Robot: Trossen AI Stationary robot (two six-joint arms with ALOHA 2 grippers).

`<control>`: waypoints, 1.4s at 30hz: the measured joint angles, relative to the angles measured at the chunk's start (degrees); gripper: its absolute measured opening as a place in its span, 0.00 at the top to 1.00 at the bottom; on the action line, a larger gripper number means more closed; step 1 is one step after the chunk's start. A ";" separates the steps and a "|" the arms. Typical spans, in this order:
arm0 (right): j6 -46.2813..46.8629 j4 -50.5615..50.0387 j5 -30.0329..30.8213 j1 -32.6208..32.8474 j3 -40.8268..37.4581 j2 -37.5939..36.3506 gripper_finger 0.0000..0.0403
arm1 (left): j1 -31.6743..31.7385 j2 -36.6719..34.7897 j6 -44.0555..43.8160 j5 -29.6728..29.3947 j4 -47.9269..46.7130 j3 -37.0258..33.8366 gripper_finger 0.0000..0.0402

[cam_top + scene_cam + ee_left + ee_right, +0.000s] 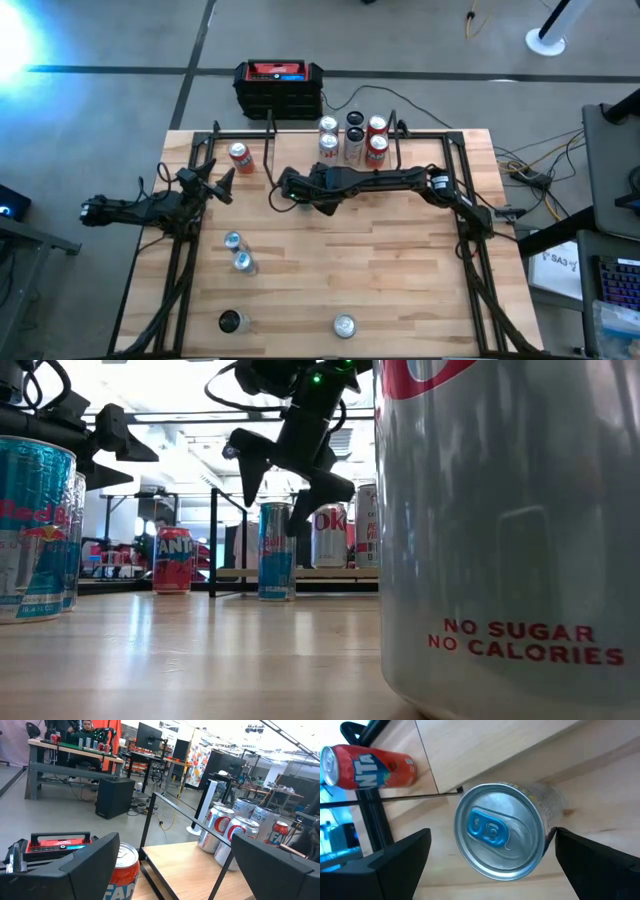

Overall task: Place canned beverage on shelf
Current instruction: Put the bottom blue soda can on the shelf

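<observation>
Right tool spread over a blue can, ahead of the grasp.
Left tool [218,182] waits open, empty, by the Fanta can [240,158]. Right tool [283,188] hovers wide open above the blue can [501,830], just before the shelf [300,573]; judgement: descend centred, fingers either side, then close.
</observation>
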 joint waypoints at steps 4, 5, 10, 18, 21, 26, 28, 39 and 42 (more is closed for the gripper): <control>1.57 -0.48 0.13 -0.26 -0.27 0.02 0.01 | 0.01 0.01 0.00 0.00 0.00 0.00 0.08; 1.92 -0.59 0.17 -0.38 -0.49 0.02 0.01 | -0.01 -0.01 0.00 0.02 0.00 0.00 0.08; 4.41 -1.07 0.13 -0.79 -1.49 0.09 0.01 | 0.01 -0.01 0.00 0.00 0.00 0.02 0.08; 4.23 -0.47 0.12 -1.03 -2.10 0.09 0.01 | 0.01 -0.01 0.00 0.00 0.01 0.00 0.08; 3.00 -0.46 0.12 -1.03 -2.10 0.09 0.01 | 0.00 0.01 0.02 0.00 0.00 0.00 0.08; 2.42 -0.48 0.10 -1.03 -2.10 0.09 0.06 | 0.01 0.00 0.00 0.00 0.00 0.00 0.08; 1.33 -0.50 0.08 -1.03 -2.10 0.09 0.10 | -0.01 -0.01 0.01 0.00 0.01 0.00 0.08; -8.44 0.53 -1.89 -1.01 -2.10 0.09 0.26 | -0.01 -0.01 0.00 0.00 0.00 0.00 0.08; -13.21 1.34 -2.03 -1.01 -2.10 0.09 0.26 | 0.01 0.01 0.00 0.00 0.02 0.00 0.08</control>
